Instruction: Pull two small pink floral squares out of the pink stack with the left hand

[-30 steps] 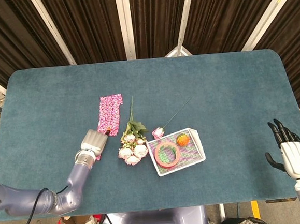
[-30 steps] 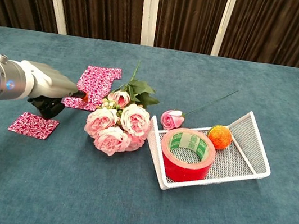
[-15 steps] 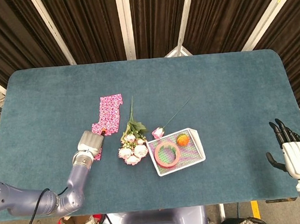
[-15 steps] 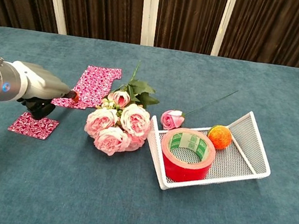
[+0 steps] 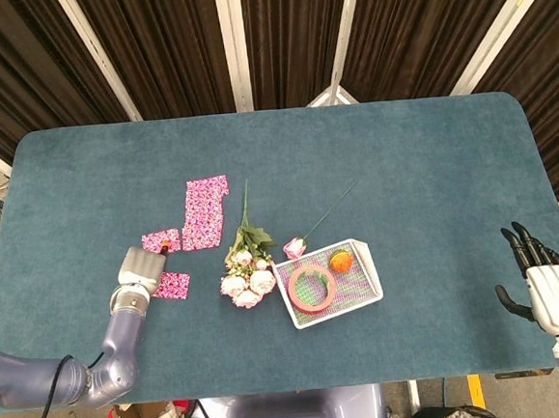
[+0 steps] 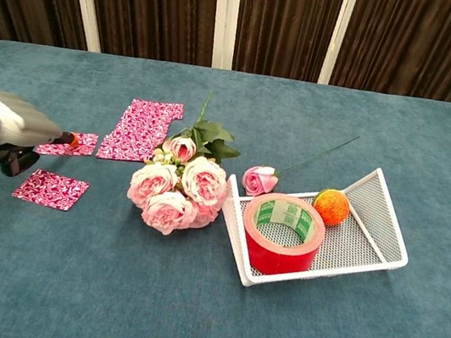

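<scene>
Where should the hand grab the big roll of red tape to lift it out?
Probably by its upper rim: the red tape lies flat in the white mesh tray, hole up, so coming from above, one finger inside the hole, seems easiest.

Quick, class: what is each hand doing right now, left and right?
Left hand: fingertip presses on a small pink floral square; whether it grips is unclear.
Right hand: open, holding nothing.

Lab test bay – felt-topped table (image 5: 430, 158), dark curtains (image 5: 285, 34) with white struts
</scene>
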Motion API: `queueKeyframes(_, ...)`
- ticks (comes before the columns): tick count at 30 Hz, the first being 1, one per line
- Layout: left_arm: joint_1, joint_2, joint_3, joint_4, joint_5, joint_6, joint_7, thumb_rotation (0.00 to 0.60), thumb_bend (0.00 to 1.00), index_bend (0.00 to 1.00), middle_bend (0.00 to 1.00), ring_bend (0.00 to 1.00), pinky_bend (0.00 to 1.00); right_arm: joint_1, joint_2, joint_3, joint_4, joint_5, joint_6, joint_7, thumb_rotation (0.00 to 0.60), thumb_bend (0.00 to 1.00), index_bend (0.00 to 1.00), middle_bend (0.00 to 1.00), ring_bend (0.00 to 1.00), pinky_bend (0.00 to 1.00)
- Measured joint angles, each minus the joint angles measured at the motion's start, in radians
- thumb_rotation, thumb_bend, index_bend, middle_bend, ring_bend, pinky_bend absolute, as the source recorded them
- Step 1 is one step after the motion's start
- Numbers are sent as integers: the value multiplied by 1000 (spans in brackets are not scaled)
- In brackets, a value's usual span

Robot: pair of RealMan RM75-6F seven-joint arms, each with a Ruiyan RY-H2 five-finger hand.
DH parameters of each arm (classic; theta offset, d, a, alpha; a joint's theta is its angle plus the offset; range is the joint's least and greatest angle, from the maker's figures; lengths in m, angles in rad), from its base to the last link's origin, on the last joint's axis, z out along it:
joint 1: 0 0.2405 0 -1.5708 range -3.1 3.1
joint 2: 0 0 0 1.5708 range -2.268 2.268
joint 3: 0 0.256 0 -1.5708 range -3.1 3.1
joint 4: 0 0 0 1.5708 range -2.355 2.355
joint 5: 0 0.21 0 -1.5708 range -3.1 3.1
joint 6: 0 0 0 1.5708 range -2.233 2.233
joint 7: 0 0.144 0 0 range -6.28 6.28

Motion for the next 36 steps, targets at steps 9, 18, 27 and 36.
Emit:
queueKeyframes(9, 39, 30, 28, 27, 31, -30, -26, 600, 1000, 25, 834, 742, 620, 0, -1, 1, -1, 1, 1, -4, 600, 367, 0, 49, 150, 264)
queueKeyframes(18, 55, 92, 18, -19, 60, -18, -55, 600, 1000, 24, 834, 741, 620, 4, -3, -1, -3, 2, -8, -11, 600, 367, 0, 50, 150, 264)
queueKeyframes(27, 76, 178, -9, -109, 162, 3, -135, 600, 744, 4, 658, 605, 600, 5, -4, -2, -4, -1, -8, -15, 600, 367, 0, 49, 150, 264)
queueKeyframes(36, 199, 338, -12, -299, 552, 85, -363, 600, 446, 0, 172, 175, 291, 5, -5, -2, -2, 3, -12, -13, 600, 367, 0, 49, 149, 264)
